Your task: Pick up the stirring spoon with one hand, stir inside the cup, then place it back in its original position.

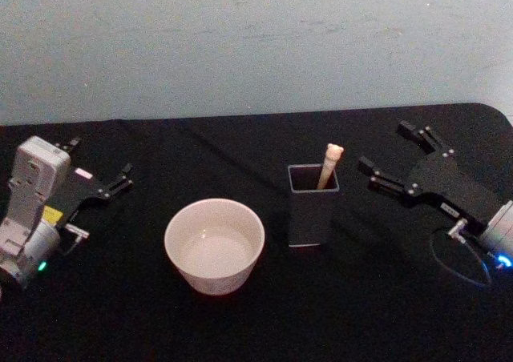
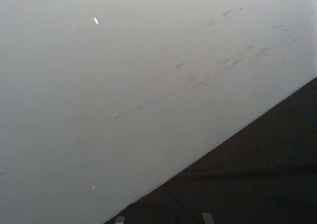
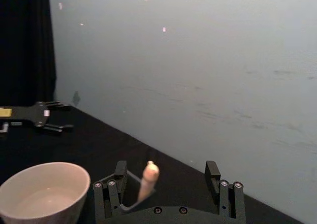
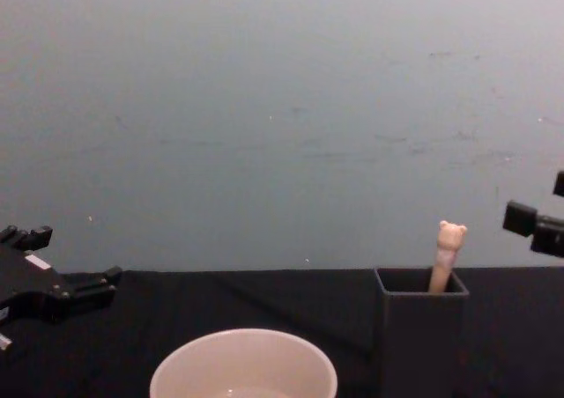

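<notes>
My right hand [image 1: 383, 146] hovers near the holder [image 1: 313, 218], on its right, with its two black fingers spread wide and empty. The spoon [image 1: 329, 166] stands untouched in that holder, so lifting, stirring and returning are all left to do. Its slim cream handle ends in a tiny bear head. The holder is tall, square, dark grey and thin-walled. Left of it sits the cup [image 1: 214, 246], wide, round and smooth cream. My left hand [image 1: 100, 158] hovers open at the far left of the black tablecloth [image 1: 385, 306].
</notes>
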### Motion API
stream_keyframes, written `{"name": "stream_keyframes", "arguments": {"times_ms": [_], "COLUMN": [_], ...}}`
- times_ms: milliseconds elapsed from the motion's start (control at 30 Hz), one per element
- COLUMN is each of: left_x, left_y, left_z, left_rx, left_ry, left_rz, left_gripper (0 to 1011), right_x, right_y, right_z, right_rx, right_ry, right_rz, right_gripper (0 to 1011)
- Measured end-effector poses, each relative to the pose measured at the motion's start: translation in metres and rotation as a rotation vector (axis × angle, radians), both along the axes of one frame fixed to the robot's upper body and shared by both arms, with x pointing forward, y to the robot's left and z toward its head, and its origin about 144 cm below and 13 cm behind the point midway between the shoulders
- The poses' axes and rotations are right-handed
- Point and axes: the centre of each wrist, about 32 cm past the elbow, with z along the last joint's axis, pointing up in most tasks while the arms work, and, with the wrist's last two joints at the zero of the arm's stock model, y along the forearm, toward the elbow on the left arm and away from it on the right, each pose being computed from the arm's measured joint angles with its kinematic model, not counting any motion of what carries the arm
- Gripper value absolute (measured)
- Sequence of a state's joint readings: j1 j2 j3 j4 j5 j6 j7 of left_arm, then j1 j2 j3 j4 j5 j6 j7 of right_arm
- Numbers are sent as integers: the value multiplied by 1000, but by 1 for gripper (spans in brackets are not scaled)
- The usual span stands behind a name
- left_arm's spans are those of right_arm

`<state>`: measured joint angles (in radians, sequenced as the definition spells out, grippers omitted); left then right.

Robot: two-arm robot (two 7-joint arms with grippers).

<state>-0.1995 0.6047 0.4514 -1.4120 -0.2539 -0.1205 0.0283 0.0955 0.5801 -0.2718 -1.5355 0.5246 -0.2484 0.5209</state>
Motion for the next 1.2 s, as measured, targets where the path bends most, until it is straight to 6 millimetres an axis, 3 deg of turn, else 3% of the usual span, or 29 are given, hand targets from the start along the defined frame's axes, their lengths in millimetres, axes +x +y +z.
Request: {"name": "stream_keyframes", "arguments": {"times_ms": [1200], "left_x": [0], "left_y": [0], "left_z": [0], "left_rx": [0], "left_ry": [0], "left_rz": [0], "left_gripper": [1001], "right_x": [33], "right_y": [22], "right_z": [-9], "right_rx": [-8], "right_ry": [149], "right_rz": [71], "right_gripper": [1000]}}
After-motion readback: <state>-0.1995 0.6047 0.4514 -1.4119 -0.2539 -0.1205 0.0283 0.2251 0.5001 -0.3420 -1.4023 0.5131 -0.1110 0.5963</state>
